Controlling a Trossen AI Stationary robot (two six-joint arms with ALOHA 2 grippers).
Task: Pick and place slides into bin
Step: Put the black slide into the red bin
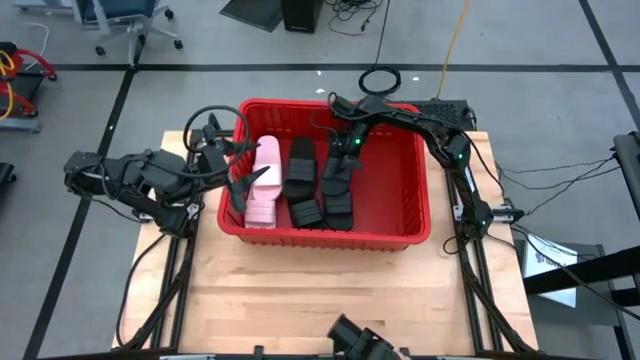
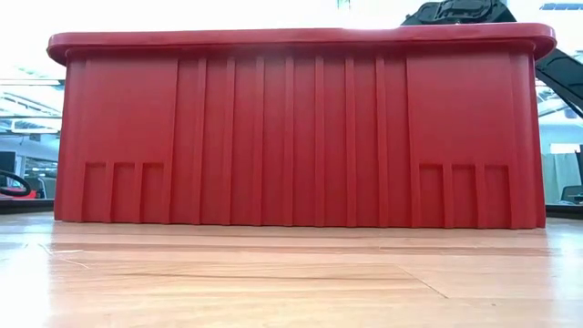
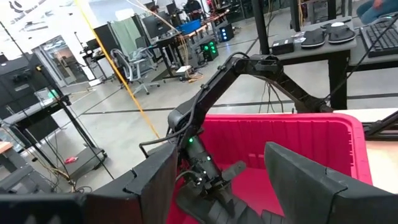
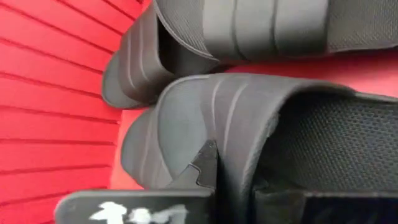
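Note:
The red bin [image 1: 415,190] stands at the table's far middle; its near wall fills the low view [image 2: 291,137]. Inside lie pink slides [image 1: 263,190] by the left wall and several black slides [image 1: 300,170] in the middle. My left gripper [image 1: 243,172] is open and empty over the bin's left rim, pointing across the bin [image 3: 230,186]. My right gripper [image 1: 340,165] reaches down into the bin from the far right and is shut on a black slide [image 4: 205,118]. Another black slide [image 4: 249,25] lies just beyond it. My right gripper holds the black slide by its wide strap, at the strap's edge [image 4: 233,168]. One finger [image 4: 202,165] lies on the strap's outer face, and the other seems to reach under the strap. The fingers come from above, pointing down. The slide rests in the bin.
The bin's ribbed red floor and walls [image 4: 56,93] close in around my right gripper. Bare wooden table [image 1: 330,290] lies in front of the bin. Cables run along the table's right side [image 1: 520,210]. A dark camera mount [image 1: 360,340] sits at the near edge.

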